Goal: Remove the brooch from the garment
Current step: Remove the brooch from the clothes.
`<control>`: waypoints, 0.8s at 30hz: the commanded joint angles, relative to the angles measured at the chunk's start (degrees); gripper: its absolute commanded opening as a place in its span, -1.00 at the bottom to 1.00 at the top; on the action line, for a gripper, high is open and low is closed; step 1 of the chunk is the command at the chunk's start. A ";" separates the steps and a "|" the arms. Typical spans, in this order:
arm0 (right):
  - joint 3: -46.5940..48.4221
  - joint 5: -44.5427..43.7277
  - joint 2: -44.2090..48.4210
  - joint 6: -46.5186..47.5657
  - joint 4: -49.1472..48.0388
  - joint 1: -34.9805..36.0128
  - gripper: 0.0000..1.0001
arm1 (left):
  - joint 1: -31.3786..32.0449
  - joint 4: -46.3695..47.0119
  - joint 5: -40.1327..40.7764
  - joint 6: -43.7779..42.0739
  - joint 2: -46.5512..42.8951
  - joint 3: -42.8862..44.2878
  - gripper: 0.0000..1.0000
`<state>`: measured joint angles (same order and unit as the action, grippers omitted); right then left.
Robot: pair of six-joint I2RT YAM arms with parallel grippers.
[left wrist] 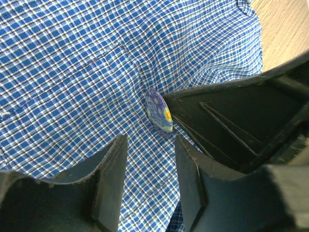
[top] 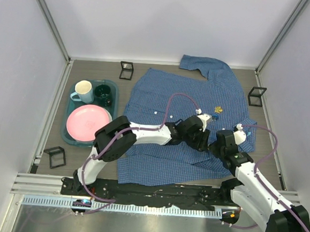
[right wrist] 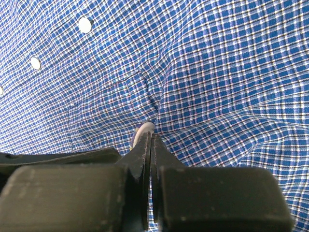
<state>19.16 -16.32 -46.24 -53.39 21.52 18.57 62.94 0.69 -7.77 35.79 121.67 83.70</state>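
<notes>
Two pincers are being shown meeting over the large blue small-checked button-up shirt (top: 156,94), which is lying spread across the brown bench (top: 94,71). The small oval brooch of blue with a yellow spot (left wrist: 158,110) is being seen at the centre of the left wrist view, tilted up on the cloth, with puckers radiating from it. The left pincer (left wrist: 150,145) is being held about half open just below the brooch, with nothing in its grasp. The right pincer (right wrist: 150,139) is being held fully closed, its tips touching the brooch's right-hand edge in that view. Whether the rim is being nipped cannot be told.

The brooch is being judged light, rigid and smooth-faced, so probably slippery. It is best being taken by its rim, across the narrow width. The soft, limp fabric is likely needing to be pinned down beside it, or the cloth is liable to be lifted along with it.

The clasp behind is being hidden entirely. In the overhead view the brooch is being covered by the pincers, and a tiny yellow item (top: 218,108) on the shirt to their upper right is too small to be identified.
</notes>
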 commanded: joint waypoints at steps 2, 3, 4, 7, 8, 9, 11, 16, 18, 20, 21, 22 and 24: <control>2.38 -0.29 0.18 -1.90 -0.07 0.15 -0.93 | -0.01 2.74 0.65 0.16 1.64 2.69 -0.09; 2.38 -0.30 0.44 -1.81 0.01 0.15 -0.93 | -0.01 2.83 0.65 0.07 1.64 2.61 -0.10; 2.46 -0.30 0.53 -1.90 0.02 0.15 -0.93 | -0.01 3.00 0.74 0.07 1.90 2.61 -0.10; 2.55 -0.03 0.89 -2.16 0.19 0.15 -0.93 | -0.01 2.92 0.91 0.24 2.61 3.13 -0.10; 2.55 0.06 0.80 -2.25 0.19 0.15 -0.93 | -0.01 3.00 0.91 0.24 2.78 3.22 -0.10; 2.55 0.14 0.80 -2.34 0.28 0.15 -0.93 | -0.01 3.09 0.74 0.33 3.22 3.31 -0.10; 2.64 0.23 0.62 -2.34 0.28 0.15 -0.93 | -0.01 3.18 0.83 0.51 3.40 3.66 -0.09; 2.90 -0.47 0.62 -2.42 0.72 0.15 -0.93 | -0.01 2.65 1.97 0.16 3.49 3.22 -0.20; 2.90 -0.91 0.27 -1.55 0.81 0.15 -0.92 | -0.01 2.30 2.23 -0.02 3.40 3.05 -0.32; 2.90 -2.22 -0.43 -0.24 1.15 0.24 -0.92 | -0.01 2.21 2.32 -0.28 3.31 2.78 -0.42; 3.08 -2.58 -0.69 0.21 1.42 0.15 -0.89 | -0.01 2.21 2.23 -0.28 3.14 2.70 -0.45; 3.17 -3.10 -1.04 0.65 1.68 0.15 -0.88 | -0.01 2.30 2.32 -0.37 3.14 2.52 -0.47; 3.60 -3.55 -1.40 1.79 2.30 0.15 -0.85 | -0.01 2.30 2.15 -0.46 3.14 2.43 -0.53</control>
<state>20.10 -17.08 -47.00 -53.89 22.79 18.59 62.94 1.08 -6.66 35.81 124.99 85.17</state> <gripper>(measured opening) 0.063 0.251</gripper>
